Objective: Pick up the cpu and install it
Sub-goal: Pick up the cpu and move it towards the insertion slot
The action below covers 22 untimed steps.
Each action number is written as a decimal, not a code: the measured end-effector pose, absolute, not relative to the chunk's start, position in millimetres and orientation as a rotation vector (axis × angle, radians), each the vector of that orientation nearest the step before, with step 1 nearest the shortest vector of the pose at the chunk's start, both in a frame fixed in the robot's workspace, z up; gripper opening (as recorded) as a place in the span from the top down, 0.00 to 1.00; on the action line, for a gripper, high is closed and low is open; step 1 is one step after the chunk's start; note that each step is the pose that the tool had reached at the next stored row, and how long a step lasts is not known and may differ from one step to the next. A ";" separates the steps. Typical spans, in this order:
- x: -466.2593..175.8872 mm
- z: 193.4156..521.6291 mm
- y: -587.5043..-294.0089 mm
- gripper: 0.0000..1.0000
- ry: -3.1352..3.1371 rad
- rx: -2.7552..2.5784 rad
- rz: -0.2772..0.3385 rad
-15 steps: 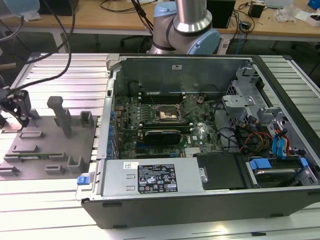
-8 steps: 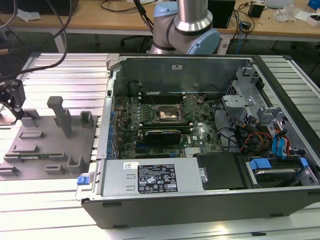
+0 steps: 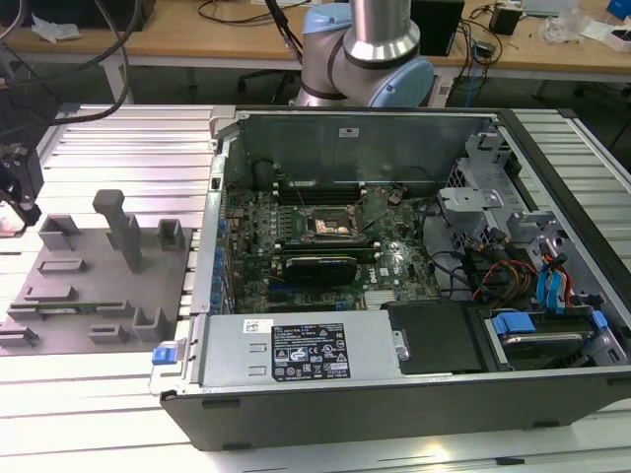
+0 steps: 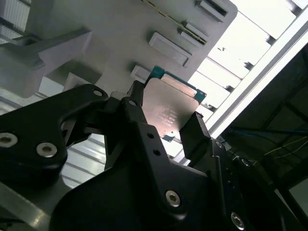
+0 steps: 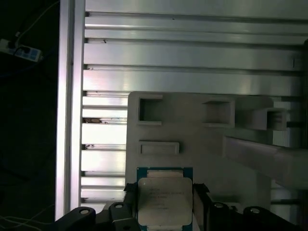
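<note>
In the exterior view the open computer case point(image 3: 394, 406) stood on the slatted table point(image 3: 118, 138). The fixture plate point(image 3: 99, 286) lay just beside it at its 9 o'clock, and the arm's base point(image 3: 365, 49) stood behind it at its 12 o'clock. Inside the case lay the motherboard point(image 3: 286, 222), with the socket point(image 3: 330, 229) near its middle and the power supply point(image 3: 306, 350) at the socket's 6 o'clock, along the near wall. The gripper point(image 3: 20, 197) hung at the plate's 10 o'clock. In the second wrist view the cpu point(image 4: 168, 103) sat clasped between its fingers, over the plate.

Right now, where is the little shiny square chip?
In the first wrist view, the small silvery-grey square cpu sits gripped in the black end effector, near an edge of the pale grey plastic fixture plate.
</note>
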<state>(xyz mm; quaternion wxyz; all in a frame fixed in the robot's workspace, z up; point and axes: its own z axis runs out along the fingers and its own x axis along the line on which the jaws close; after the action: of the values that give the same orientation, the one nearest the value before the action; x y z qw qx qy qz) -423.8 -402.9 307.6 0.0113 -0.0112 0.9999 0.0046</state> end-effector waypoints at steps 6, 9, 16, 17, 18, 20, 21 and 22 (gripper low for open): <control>-423.8 329.7 -402.9 0.45 3.118 -0.035 0.014; -423.8 338.9 -402.9 0.45 3.118 -0.035 0.014; -423.8 355.0 -402.9 0.45 3.118 -0.035 0.014; -423.8 360.3 -402.9 0.45 3.118 -0.035 0.014; -423.8 363.1 -402.9 0.45 3.118 -0.035 0.014; -423.8 385.0 -402.9 0.45 3.117 -0.035 0.014; -423.8 395.6 -402.9 0.45 3.117 -0.035 0.014; -423.8 395.7 -402.9 0.45 3.117 -0.035 0.014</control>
<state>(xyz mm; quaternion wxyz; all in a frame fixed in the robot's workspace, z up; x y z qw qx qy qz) -423.8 -402.9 395.7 0.0123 -0.0112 0.9999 0.0046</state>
